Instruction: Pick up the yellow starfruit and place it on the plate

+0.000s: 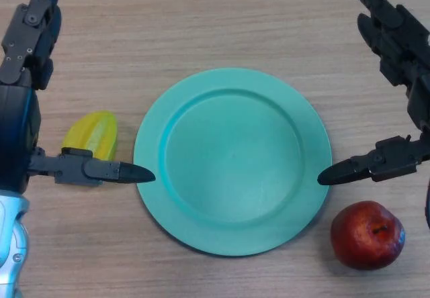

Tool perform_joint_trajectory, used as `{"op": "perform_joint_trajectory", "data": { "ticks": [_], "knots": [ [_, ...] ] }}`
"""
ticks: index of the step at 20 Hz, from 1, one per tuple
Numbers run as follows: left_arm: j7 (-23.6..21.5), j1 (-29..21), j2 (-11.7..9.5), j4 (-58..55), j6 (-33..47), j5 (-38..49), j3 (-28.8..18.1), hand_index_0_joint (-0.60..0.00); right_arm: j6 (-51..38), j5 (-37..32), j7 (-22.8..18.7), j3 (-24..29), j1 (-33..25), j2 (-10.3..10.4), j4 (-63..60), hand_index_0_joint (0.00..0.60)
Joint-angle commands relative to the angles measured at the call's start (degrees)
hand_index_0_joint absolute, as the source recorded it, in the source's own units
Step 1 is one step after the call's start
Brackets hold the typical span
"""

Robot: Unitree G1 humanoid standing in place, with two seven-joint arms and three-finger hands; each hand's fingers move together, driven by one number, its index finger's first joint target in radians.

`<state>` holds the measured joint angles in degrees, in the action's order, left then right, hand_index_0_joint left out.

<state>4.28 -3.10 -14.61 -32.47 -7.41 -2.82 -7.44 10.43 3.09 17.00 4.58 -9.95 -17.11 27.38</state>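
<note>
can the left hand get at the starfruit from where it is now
Probably yes. The left hand is open well above the yellow starfruit, its thumb crossing the fruit's near edge, and nothing lies between them; the plate sits clear to the side.

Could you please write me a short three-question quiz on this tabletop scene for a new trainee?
1. True or false: the yellow starfruit already lies on the plate.
2. Which fruit sits nearer the right hand: A) the starfruit, B) the red apple?
3. Fill in: the left hand has its fingers ____.

Key
1. False: it rests on the table, left of the plate.
2. B.
3. Open; it holds nothing, its thumb partly covering the starfruit.
</note>
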Motion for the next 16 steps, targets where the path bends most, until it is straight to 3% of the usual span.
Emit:
{"op": "perform_joint_trajectory", "data": {
  "ticks": [1,7,11,16],
  "knots": [
    [-0.76,-1.58,-1.66,-4.11,4.13,2.10,-3.36,0.000,-3.96,-0.95,-1.78,3.61,-2.30,-1.79,4.14,0.000],
    [-3.09,-2.70,-1.69,-1.43,5.93,0.98,-3.35,0.000,-7.22,-0.36,-1.77,4.83,-0.50,-1.97,3.06,0.000],
    [-2.88,-0.70,-1.28,-1.35,7.97,0.03,-3.41,0.000,-6.35,-1.07,-2.94,4.35,-0.77,-1.63,3.13,0.000],
    [0.86,3.28,-3.38,6.27,11.46,-8.03,-10.58,0.000,-7.67,-0.90,-3.00,3.39,-0.81,-1.28,0.75,0.000]
  ]
}}
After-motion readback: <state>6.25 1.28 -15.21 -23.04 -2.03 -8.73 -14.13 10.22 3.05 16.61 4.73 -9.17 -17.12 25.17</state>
